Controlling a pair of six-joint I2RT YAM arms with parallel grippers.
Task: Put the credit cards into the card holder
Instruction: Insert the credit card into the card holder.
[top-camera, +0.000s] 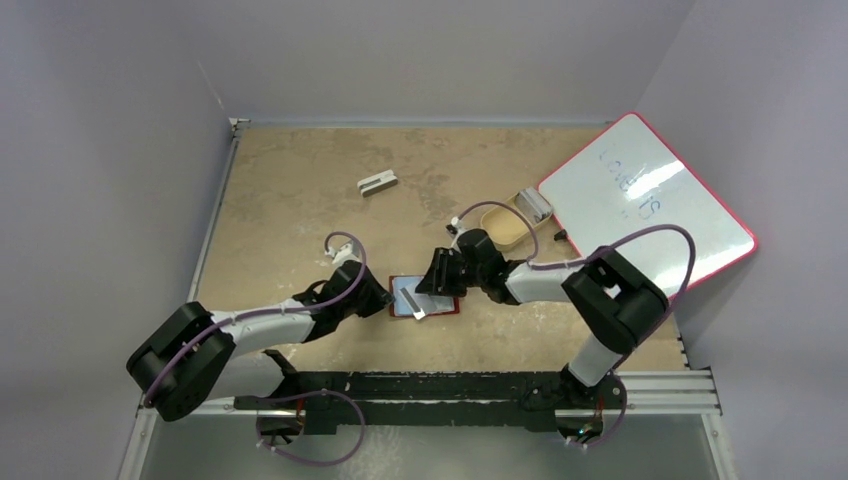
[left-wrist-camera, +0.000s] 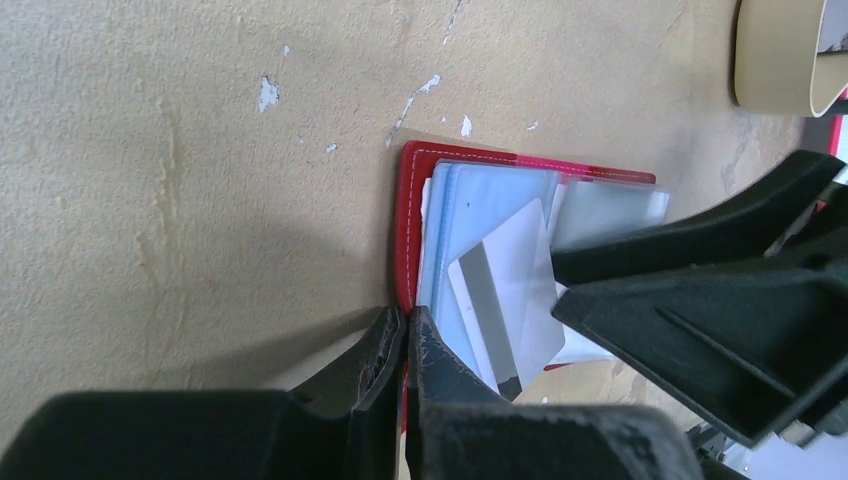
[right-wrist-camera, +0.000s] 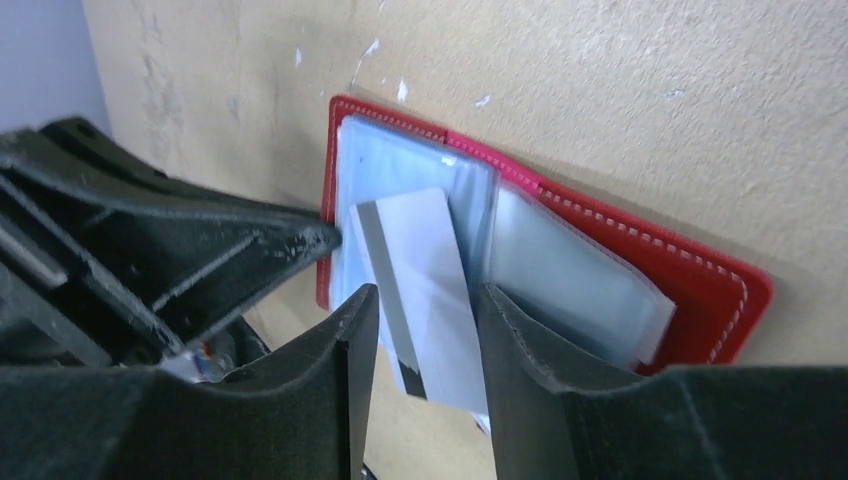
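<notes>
A robotics lab test cell rather than a lived-in room; a black-and-white jointed robot arm on the left (top-camera: 255, 328) and its twin on the right (top-camera: 610, 295) are fixed to a black metal rail (top-camera: 450, 385) along the near edge of a worn tan tabletop (top-camera: 300, 190), scuffed and flecked with white chips; looped purple cables (top-camera: 347, 240) run exposed along both arms; plain pale grey walls (top-camera: 450, 50) box the table in on three sides; a red-rimmed white dry-erase board (top-camera: 650, 200) with faint blue scribbles sits at the right wall.
</notes>
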